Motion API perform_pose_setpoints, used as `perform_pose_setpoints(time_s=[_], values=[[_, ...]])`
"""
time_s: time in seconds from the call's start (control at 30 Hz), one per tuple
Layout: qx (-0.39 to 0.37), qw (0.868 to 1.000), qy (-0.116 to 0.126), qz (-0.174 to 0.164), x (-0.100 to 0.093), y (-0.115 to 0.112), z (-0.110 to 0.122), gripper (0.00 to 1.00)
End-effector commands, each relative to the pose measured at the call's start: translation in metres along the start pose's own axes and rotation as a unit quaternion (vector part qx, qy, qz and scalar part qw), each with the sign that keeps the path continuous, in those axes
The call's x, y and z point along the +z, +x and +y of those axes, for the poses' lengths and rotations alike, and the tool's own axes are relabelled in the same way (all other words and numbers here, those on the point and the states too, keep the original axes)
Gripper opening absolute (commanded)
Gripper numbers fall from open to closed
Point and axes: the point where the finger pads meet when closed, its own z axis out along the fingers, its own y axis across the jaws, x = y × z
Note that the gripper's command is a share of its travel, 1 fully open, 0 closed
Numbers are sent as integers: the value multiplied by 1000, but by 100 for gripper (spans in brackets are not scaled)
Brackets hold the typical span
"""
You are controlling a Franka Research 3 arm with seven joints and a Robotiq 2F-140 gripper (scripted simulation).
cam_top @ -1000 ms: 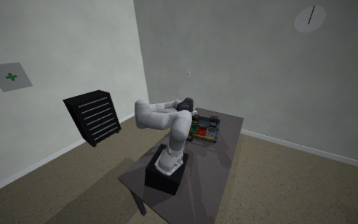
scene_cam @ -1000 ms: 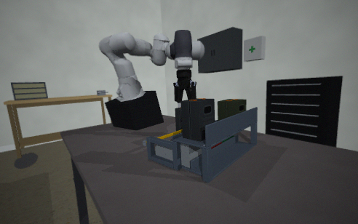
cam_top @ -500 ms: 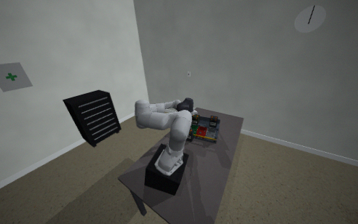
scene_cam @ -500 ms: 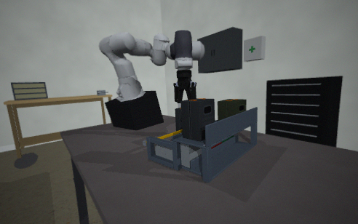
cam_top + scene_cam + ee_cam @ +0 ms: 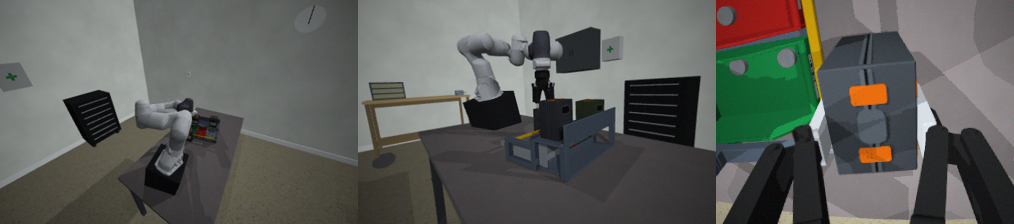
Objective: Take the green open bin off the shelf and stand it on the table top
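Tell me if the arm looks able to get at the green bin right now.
Probably not yet: the end effector is closed on a dark case, though nothing appears to cover the green bin.

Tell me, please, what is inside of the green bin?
Two round grey parts show in the green bin. The wrist view cuts off its left end; in the exterior view, the shelf hides its inside.

Our arm (image 5: 179,128) (image 5: 483,69) in pale grey and black

We see smooth, rounded light-grey casings, one dark charcoal rounded section near the wrist, and a gripper (image 5: 193,113) (image 5: 543,103) (image 5: 872,102) with black linkages and whitish pads (image 5: 926,117)
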Motion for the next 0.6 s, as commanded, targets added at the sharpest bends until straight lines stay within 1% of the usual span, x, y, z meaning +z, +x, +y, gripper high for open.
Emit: perform_pose_setpoints(time_s=[0.0,0.4,0.43,0.57], values=[[0,1000,7,1,-3,0,-6,0],[0,1000,7,1,-3,0,-6,0],[0,1000,2,0,0,8,0,0],[0,1000,7,1,0,40,4,0]])
